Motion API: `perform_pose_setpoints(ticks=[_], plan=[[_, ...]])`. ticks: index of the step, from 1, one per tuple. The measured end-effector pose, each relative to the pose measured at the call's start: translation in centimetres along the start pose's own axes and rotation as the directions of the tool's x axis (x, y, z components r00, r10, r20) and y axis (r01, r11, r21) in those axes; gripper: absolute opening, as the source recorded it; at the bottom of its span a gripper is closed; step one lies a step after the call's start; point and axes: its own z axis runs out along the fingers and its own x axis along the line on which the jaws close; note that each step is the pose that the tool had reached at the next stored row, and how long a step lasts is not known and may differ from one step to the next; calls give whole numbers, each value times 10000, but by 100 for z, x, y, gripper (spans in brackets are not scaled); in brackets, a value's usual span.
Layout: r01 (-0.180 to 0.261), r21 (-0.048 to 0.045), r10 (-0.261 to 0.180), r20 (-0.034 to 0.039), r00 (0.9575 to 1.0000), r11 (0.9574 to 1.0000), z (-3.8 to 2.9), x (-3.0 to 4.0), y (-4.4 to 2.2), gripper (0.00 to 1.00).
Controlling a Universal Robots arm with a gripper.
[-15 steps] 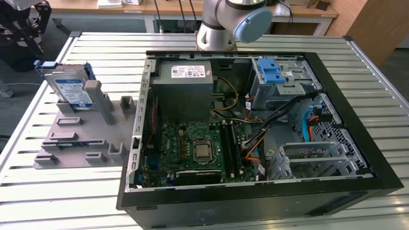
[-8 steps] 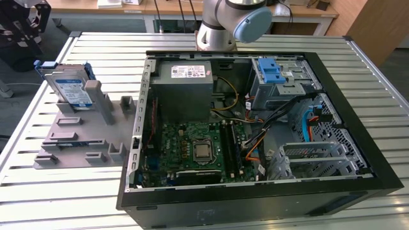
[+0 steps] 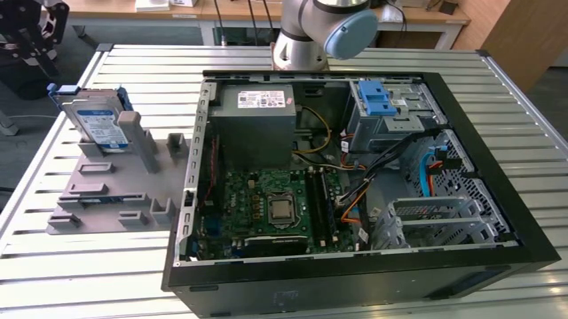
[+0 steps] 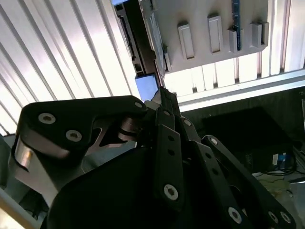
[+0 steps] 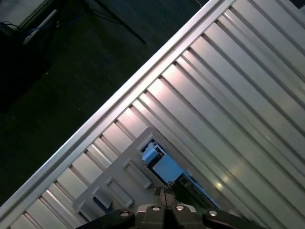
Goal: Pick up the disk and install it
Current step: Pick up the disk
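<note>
Pick-up approach is proceeding: the gripper (image 5: 164, 193), fingers closed on nothing, is hovering above the grey rack (image 3: 106, 199) holding the disk (image 3: 98, 126) upright; a grasp is requiring parted fingers first.

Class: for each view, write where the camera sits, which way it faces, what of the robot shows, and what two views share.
Exterior view: off the arm, above, looking down on the open black computer case; the arm's grey-and-blue joint shows.
First wrist view: on the arm, looking down past the black gripper's tips.
Second wrist view: behind the gripper, looking down along it.
Shared: both wrist views show the blue-railed silver disk in the grey plastic holder.
</note>
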Motion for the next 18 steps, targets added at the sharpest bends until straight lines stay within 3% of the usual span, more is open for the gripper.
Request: perform_pose_setpoints(ticks=[4,8,12,18], plan=[[733,-20,-734,-31,9973,9973,1,0,0,11],[1447,-41,-1448,-60,9894,9895,2,0,0,11],[2165,-66,-2165,-88,9762,9763,3,0,0,11],[3078,-39,-3078,-79,9514,9514,10,0,-1,11]])
